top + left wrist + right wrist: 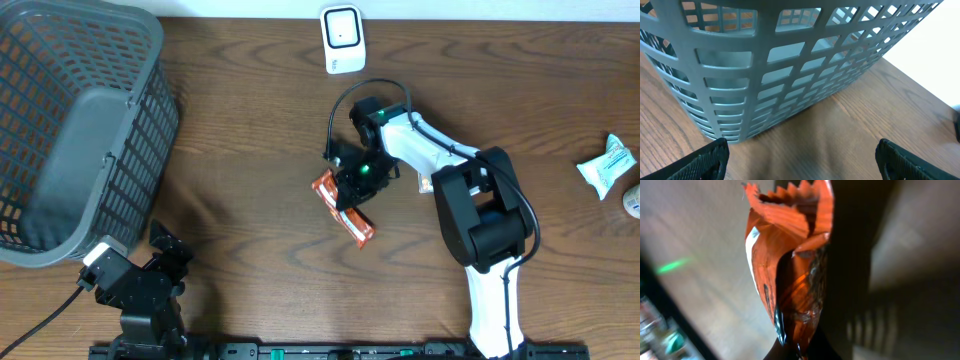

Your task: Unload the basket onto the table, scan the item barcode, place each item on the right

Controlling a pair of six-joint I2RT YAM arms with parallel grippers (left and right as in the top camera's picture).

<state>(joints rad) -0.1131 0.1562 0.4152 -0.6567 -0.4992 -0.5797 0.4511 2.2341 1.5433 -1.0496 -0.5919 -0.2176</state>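
Observation:
An orange snack packet [343,208] lies on the wooden table at the centre. My right gripper [357,180] is down over its middle and shut on it. Seen from the right wrist, the crinkled orange packet [790,260] fills the view, pinched at its lower end between dark fingers whose tips are hidden. A white barcode scanner [342,38] stands at the far edge of the table, behind the packet. My left gripper [802,162] hovers open near the front left corner with nothing between its fingers; in the overhead view my left gripper [165,250] sits beside the basket.
A large grey mesh basket [75,130] takes up the left side, and its wall [790,65] fills the left wrist view. A white and blue packet [607,165] and a small round object [633,200] lie at the right edge.

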